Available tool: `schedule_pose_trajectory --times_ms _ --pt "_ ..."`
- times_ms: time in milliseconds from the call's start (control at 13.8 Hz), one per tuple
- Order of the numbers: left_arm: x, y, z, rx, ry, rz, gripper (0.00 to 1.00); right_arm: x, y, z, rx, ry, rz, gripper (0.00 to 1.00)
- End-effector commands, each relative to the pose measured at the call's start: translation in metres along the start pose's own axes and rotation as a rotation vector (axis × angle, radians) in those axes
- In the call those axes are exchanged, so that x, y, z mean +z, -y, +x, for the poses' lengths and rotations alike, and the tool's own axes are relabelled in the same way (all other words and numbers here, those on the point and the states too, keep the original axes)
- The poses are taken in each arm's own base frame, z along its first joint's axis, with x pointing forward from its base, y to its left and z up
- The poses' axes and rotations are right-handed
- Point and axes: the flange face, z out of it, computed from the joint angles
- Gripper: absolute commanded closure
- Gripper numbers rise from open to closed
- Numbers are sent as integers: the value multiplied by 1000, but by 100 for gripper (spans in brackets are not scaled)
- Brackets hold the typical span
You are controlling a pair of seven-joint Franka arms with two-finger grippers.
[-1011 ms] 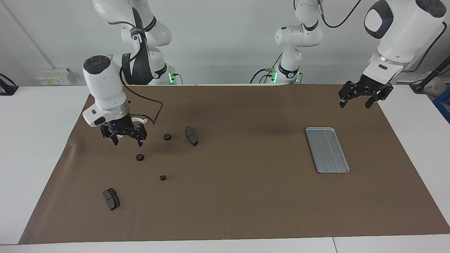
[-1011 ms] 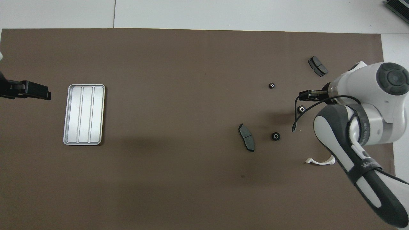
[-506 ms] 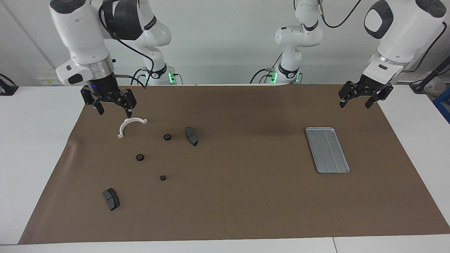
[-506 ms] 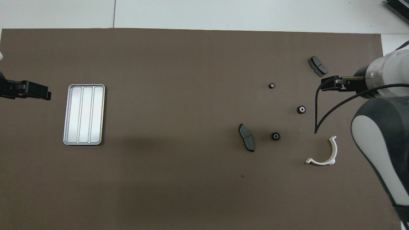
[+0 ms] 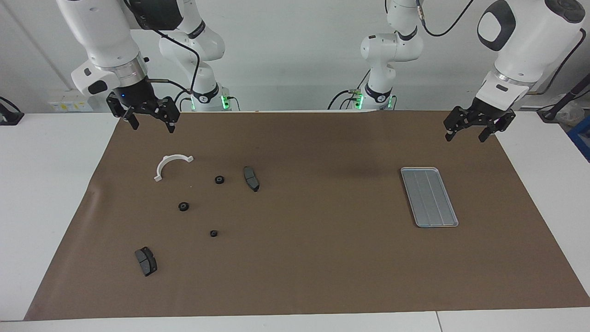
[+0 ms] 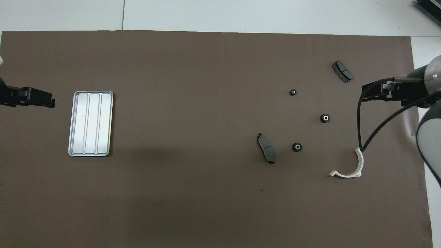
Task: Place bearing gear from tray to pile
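The flat grey-blue ridged metal tray (image 5: 429, 197) is lying bare toward the left arm's end of the worktop. Three small black bearing gears (image 5: 184, 206) are sitting among the pile's white half-ring bracket (image 5: 171, 165). Both the right claw (image 5: 149, 121) and left claw (image 5: 468, 131) are hanging wide, holding nothing.

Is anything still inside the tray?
No. The tray shows only its bare ridged floor in both views, and nothing covers it. The three bearing gears lie among the pile at the right arm's end.
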Motion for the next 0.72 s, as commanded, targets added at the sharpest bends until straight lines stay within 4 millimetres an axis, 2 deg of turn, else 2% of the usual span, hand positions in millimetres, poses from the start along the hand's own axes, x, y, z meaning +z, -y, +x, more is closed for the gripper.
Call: schedule_pose_trajectory --times_ms 0,650 --pt "-2 2 -9 3 5 14 0 6 2 -11 -9 10 18 0" --pt "-2 2 -9 3 5 14 0 10 2 -14 -10 4 20 0"
